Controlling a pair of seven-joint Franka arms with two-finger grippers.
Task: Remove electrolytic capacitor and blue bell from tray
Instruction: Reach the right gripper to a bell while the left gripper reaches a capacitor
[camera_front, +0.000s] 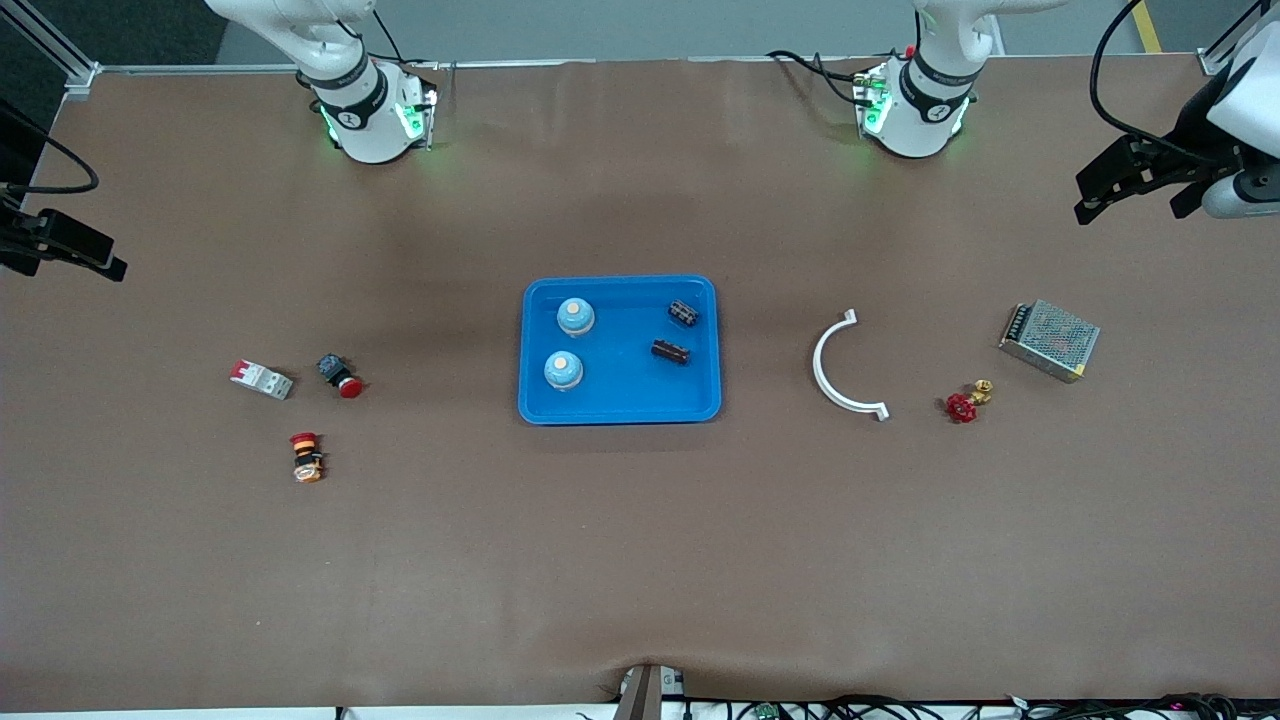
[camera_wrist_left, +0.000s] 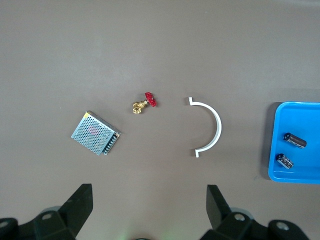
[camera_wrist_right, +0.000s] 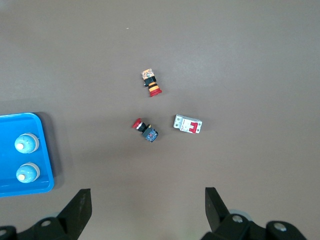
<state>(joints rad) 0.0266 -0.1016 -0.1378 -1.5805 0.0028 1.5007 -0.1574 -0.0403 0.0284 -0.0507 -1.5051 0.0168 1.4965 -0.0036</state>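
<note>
Front view: blue tray (camera_front: 619, 405) sits mid-frame holding two bells (camera_front: 575, 317) and two capacitors (camera_front: 671, 351). Capacitors look small, hard, probably roll, so I'd pinch across the barrel. Left gripper (camera_wrist_left: 147, 207) and right gripper (camera_wrist_right: 146, 207) both gape wide, empty, at the frame's side edges.

No readable text, labels or numbers on any item.

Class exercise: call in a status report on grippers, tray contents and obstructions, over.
Left gripper and right gripper open, empty, waiting at table ends. Shallow bright-blue plastic tray holds two blue bells and two dark cylindrical capacitors. Nothing blocks the tray.
</note>
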